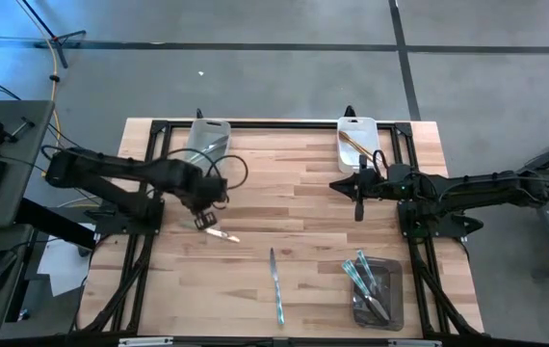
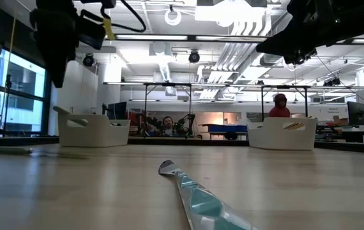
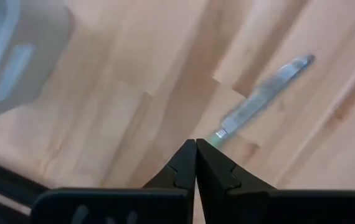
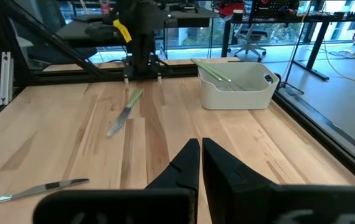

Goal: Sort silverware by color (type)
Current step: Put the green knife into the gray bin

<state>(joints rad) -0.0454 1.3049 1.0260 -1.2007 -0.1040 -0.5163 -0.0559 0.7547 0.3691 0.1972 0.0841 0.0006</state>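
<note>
A knife with a silver blade and a greenish handle (image 1: 222, 234) lies flat on the table, also seen in the left wrist view (image 3: 265, 99). My left gripper (image 1: 205, 220) hangs shut above its handle end (image 3: 218, 134), well clear of the tabletop in the low view (image 2: 55, 57). An iridescent blue-green knife (image 1: 275, 284) lies flat near the table's near edge, close to the low camera (image 2: 198, 201). My right gripper (image 1: 358, 204) waits shut over the table's right half (image 4: 199, 146), holding nothing.
A white bin (image 1: 207, 140) at the far left holds a utensil (image 4: 215, 71). Another white bin (image 1: 356, 140) at the far right holds a gold piece (image 1: 353, 142). A clear bin (image 1: 376, 289) at the near right holds several iridescent pieces. Bare wood lies between them.
</note>
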